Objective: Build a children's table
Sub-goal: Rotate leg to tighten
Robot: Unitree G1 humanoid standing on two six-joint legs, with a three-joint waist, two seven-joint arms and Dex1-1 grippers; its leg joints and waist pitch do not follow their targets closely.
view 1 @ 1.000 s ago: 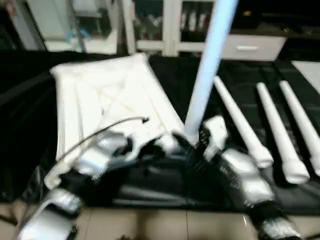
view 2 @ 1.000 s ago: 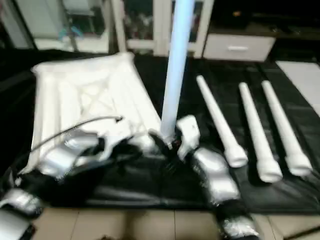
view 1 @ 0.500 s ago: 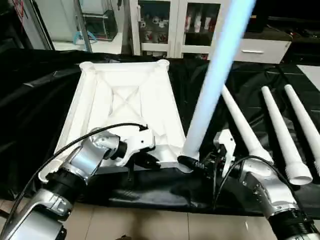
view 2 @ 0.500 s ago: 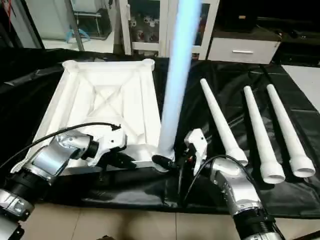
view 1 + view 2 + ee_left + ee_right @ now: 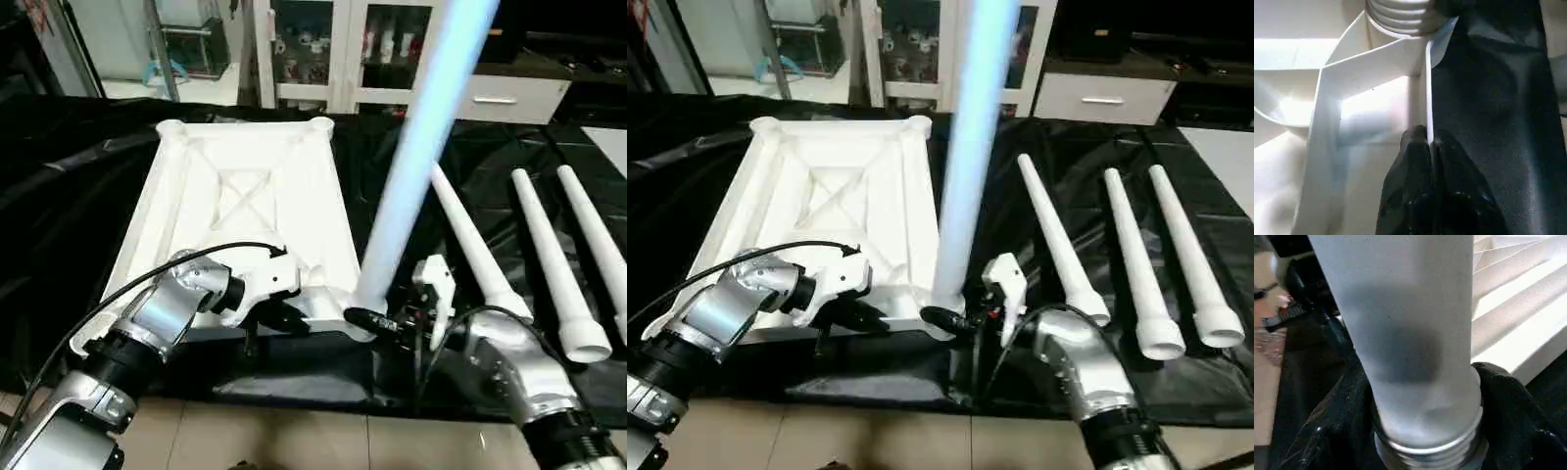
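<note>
The white tabletop (image 5: 250,211) lies upside down on the black-covered work surface (image 5: 69,166), its ribbed underside facing up and its round corner sockets showing at the far corners. At the tabletop's near right corner one white leg (image 5: 407,171) stands upright, its ridged lower end at the corner socket. The right gripper (image 5: 377,321) sits at the base of this leg, a black finger (image 5: 1508,401) on either side of it; the fingers are apart by about the leg's width, and whether they press on the leg cannot be told. The left gripper (image 5: 289,318) is at the tabletop's near edge, just left of the standing leg; the left wrist view shows its two fingers (image 5: 1410,171) pinched together on the thin white rim of the tabletop. Three more legs (image 5: 549,259) lie side by side on the black cover to the right of the tabletop, apart from it, their wider ends toward the robot. White cabinets (image 5: 323,49) stand beyond the tabletop's far edge.
</note>
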